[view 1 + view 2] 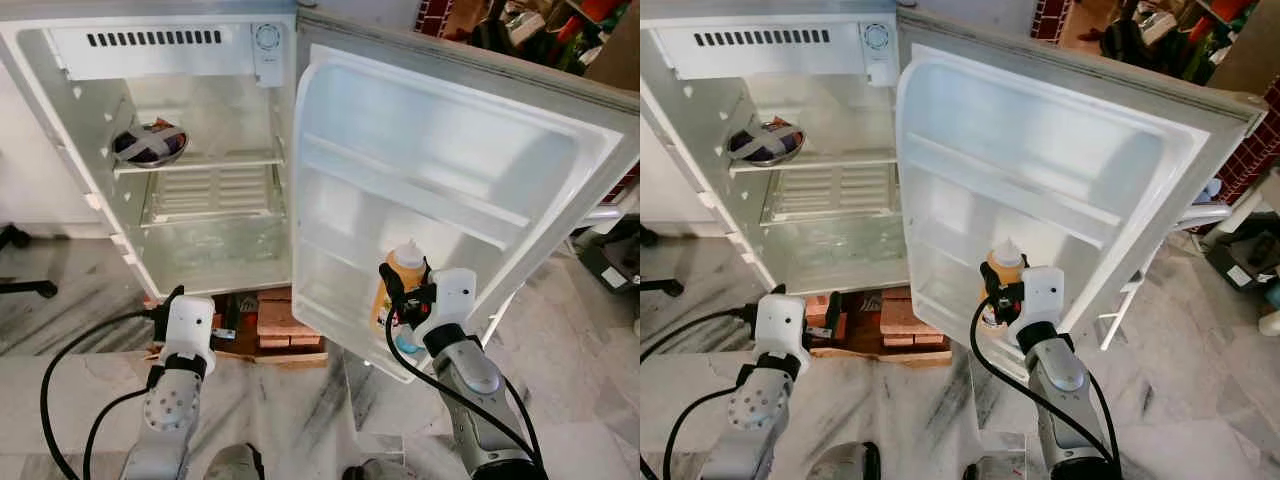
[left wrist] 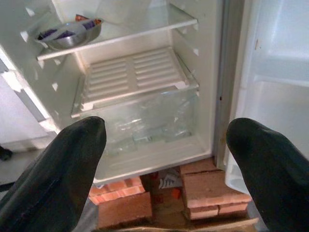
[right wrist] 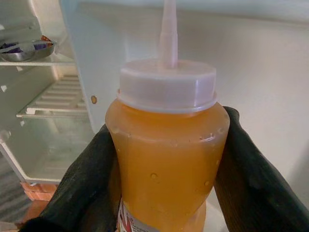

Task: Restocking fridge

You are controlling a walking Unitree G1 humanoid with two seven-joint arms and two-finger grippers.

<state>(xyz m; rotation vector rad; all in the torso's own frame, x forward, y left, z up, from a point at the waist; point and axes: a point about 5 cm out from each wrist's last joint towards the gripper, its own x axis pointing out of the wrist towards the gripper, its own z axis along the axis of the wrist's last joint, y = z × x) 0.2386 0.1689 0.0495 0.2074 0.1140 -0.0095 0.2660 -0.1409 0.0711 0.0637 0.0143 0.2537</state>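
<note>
The fridge (image 1: 200, 215) stands open, its door (image 1: 470, 170) swung out to the right. My right gripper (image 1: 398, 298) is shut on an orange sauce bottle (image 1: 406, 268) with a clear pointed cap, seen close in the right wrist view as the sauce bottle (image 3: 166, 159). It holds the bottle upright at the door's lowest shelf (image 1: 335, 305). My left gripper (image 2: 166, 159) is open and holds nothing, low in front of the fridge's bottom compartment. A metal bowl (image 1: 148, 145) with wrapped items sits on the upper shelf.
The fridge rests on red bricks (image 1: 282, 322). A clear crisper drawer (image 2: 145, 121) lies under a ribbed shelf. A chair base (image 1: 25, 285) is on the floor at left. Bags and clutter (image 1: 615, 255) lie behind the door at right.
</note>
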